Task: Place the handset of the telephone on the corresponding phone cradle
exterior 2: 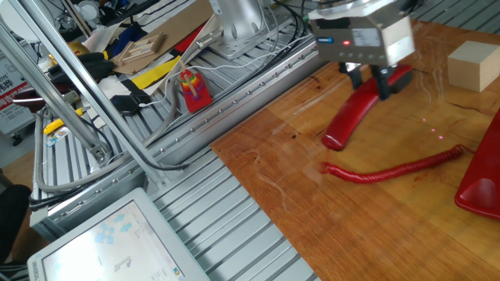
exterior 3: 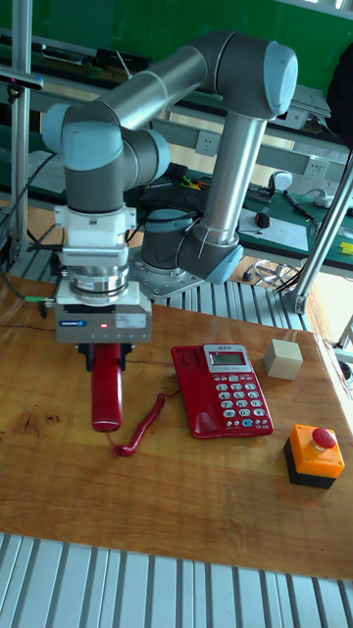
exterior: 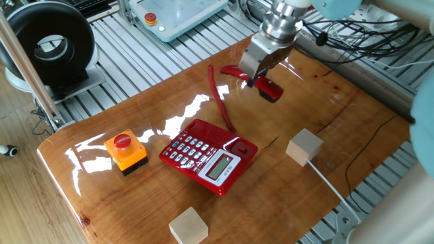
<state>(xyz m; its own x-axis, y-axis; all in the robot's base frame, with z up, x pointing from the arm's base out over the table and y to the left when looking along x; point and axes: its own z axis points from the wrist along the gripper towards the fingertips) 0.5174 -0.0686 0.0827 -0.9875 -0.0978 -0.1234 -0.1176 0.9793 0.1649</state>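
My gripper (exterior: 253, 76) is shut on the middle of the glossy red handset (exterior: 270, 90), which it holds tilted just above the wooden table. The other fixed view shows the handset (exterior 2: 353, 119) sloping down from the gripper (exterior 2: 372, 81). The handset's red coiled cord (exterior: 220, 102) trails to the red telephone (exterior: 207, 155), which lies flat near the table's middle. The phone cradle (exterior: 236, 144), the red strip bordering the keypad and grey screen, lies bare. In the tall fixed view the handset (exterior 3: 105, 394) under the gripper (exterior 3: 107, 355) is left of the telephone (exterior 3: 224, 389) and roughly parallel to the cradle (exterior 3: 192, 389).
An orange box with a red button (exterior: 125, 150) stands left of the telephone. One wooden block (exterior: 303, 147) sits to its right, another (exterior: 188, 226) near the front edge. Metal slats and a tablet (exterior 2: 109, 243) border the table.
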